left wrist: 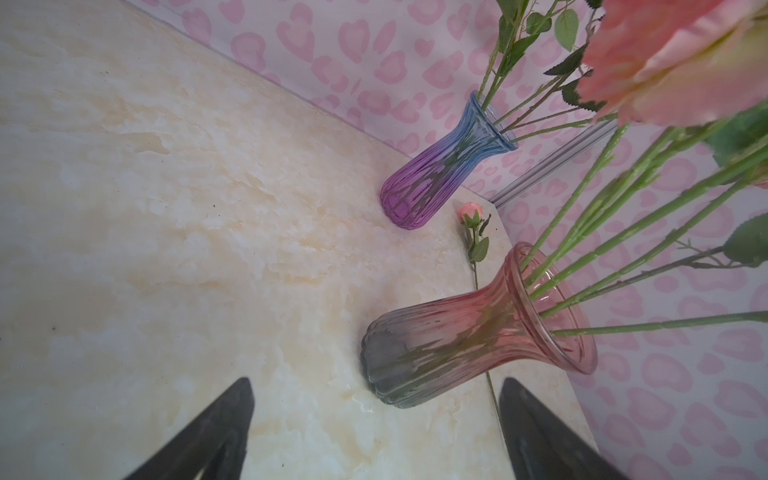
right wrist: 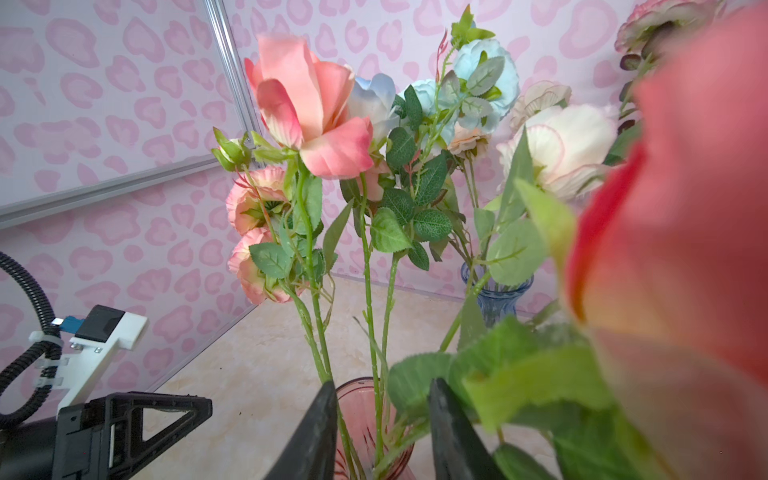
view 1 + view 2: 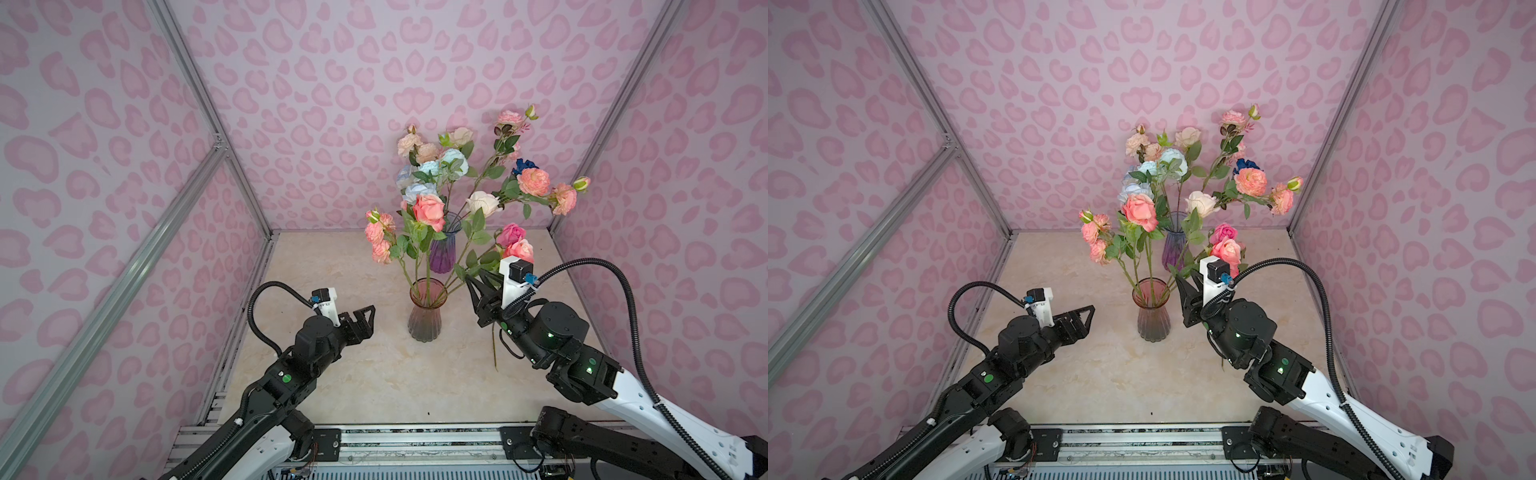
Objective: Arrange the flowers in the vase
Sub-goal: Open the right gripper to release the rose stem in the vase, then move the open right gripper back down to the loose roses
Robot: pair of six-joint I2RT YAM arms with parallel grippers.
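On the marble table (image 3: 332, 382), most flowers (image 3: 428, 210) stand in two vases: a pink vase (image 3: 426, 320) at the middle and a purple vase (image 3: 442, 253) near the far edge. The left gripper (image 3: 371, 319), jaws wide, hovers left of the pink vase; the right gripper (image 3: 476, 279), jaws partly apart, is just beside its rim among leaves. One loose stem (image 3: 494, 353) lies toward the right edge.

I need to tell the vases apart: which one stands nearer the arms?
The pink vase, pink at the rim and grey at the base. The blue-and-purple vase stands behind it, farther back.
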